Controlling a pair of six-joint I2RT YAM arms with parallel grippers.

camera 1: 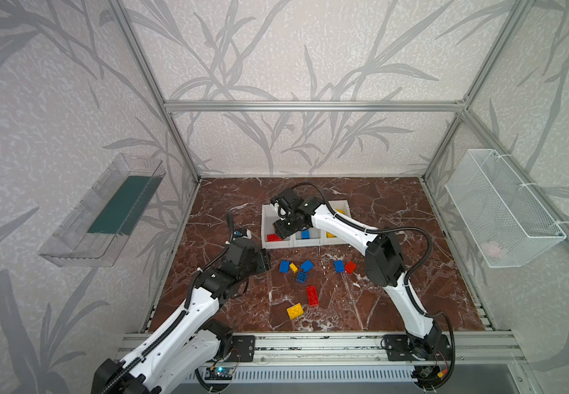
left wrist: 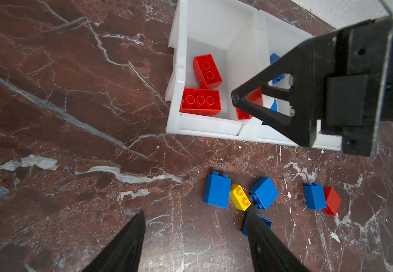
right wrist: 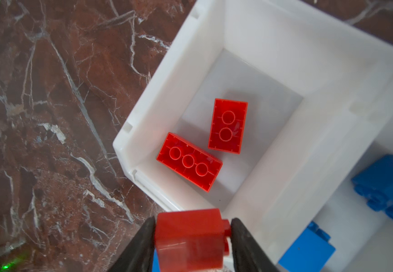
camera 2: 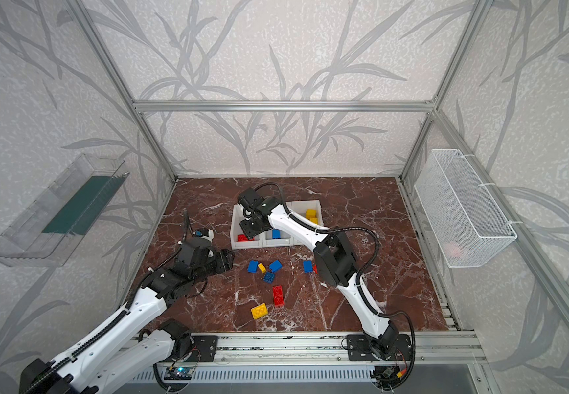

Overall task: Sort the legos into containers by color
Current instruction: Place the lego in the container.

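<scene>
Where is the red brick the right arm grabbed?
Right wrist view: the red brick sits between the right gripper's fingers, above the edge of the leftmost white bin, which holds two other red bricks.

A robot test cell in a lab: an aluminium frame (camera 1: 314, 106) boxes in a marble-look worktop (camera 1: 413, 218), with leaf-patterned panels (camera 1: 276, 51) as walls. A left arm (camera 1: 187, 317) and a right arm (camera 1: 409, 296) are mounted on a rail (camera 1: 317, 343) at six o'clock; a wire basket (camera 1: 501, 208) hangs at three o'clock, a clear tray (camera 1: 102, 211) at nine.
</scene>
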